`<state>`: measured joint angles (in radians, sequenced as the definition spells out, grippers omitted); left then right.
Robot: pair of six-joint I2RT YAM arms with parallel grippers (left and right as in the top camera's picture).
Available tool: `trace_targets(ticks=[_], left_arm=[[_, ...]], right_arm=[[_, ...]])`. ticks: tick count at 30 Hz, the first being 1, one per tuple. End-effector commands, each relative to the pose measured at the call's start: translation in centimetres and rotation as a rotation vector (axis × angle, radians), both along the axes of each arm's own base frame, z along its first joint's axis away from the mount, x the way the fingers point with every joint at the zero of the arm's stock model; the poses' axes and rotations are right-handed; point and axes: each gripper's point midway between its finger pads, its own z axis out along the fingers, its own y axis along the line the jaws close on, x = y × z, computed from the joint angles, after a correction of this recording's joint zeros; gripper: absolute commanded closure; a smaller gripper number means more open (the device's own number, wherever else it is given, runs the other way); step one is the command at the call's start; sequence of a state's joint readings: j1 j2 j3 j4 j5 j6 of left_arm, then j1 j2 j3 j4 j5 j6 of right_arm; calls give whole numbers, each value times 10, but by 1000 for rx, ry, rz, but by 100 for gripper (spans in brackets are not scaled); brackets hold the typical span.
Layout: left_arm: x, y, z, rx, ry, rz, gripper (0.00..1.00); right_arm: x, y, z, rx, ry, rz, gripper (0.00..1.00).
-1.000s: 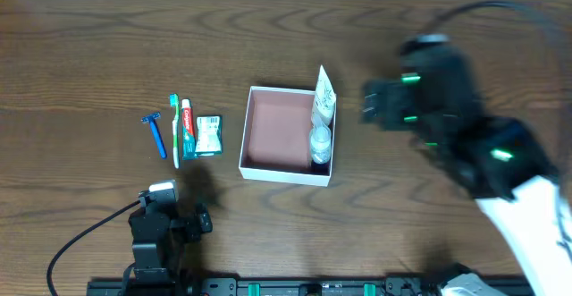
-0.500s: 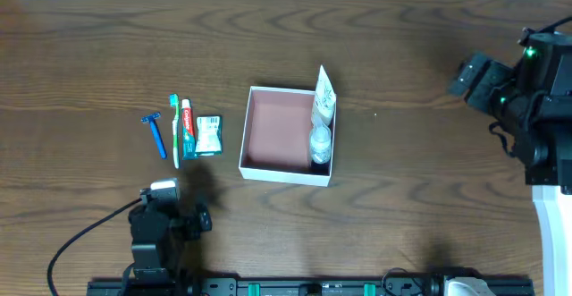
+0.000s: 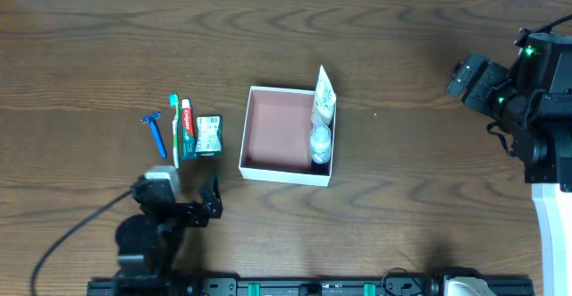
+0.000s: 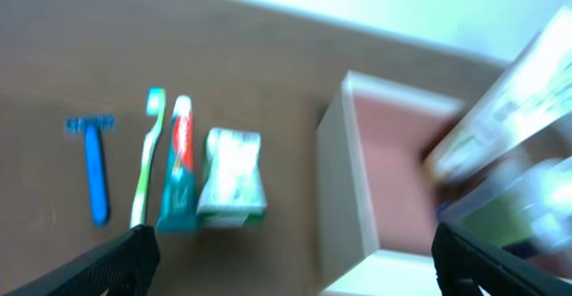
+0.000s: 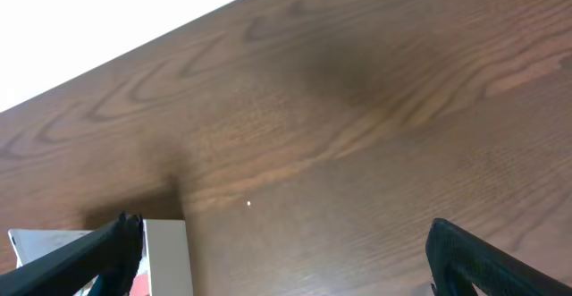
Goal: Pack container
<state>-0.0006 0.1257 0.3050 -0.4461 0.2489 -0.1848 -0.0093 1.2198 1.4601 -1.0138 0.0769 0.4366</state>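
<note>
While the container [image 3: 277, 126] sits mid-table, bottles [image 3: 320, 140] along its right wall, my left gripper [image 3: 209, 208], spread and empty, should centre over the green packet [image 3: 208, 136] squarely; right gripper [image 3: 465, 74] likewise released, parked aside.

Soft, even light is falling from above on the bench [image 3: 402, 46] in the overhead view, which is rendering sharply. The container [image 3: 277, 173] is casting only a faint shadow along its near wall, and a diffuse dark patch is lying beside the left arm [image 3: 147, 233]. The left wrist view is smearing heavily: the razor [image 4: 92, 166], the toothbrush [image 4: 147, 157] and the container's edges are blurring, and the tube [image 4: 509, 108] is washing out. The right wrist view is showing crisp wood grain, a soft shadow darkening mid-bench and a blown-out white band top left. There the right tool [image 5: 286, 229] is reading as dark silhouettes.
</note>
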Motion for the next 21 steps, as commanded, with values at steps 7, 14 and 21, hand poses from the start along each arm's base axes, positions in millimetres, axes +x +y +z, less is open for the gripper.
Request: trace_targets(ticks=[7,14,21], left_arm=[[26,33,66,134,264,146,2],[80,61,40,195,551,191,2],[110,122,-14,50,754,320,2]], right_arm=[[1,-1,2,1,-4,2,1],[1,-1,2,1,-4,2,1],[1,-1,2,1,-4,2,1]])
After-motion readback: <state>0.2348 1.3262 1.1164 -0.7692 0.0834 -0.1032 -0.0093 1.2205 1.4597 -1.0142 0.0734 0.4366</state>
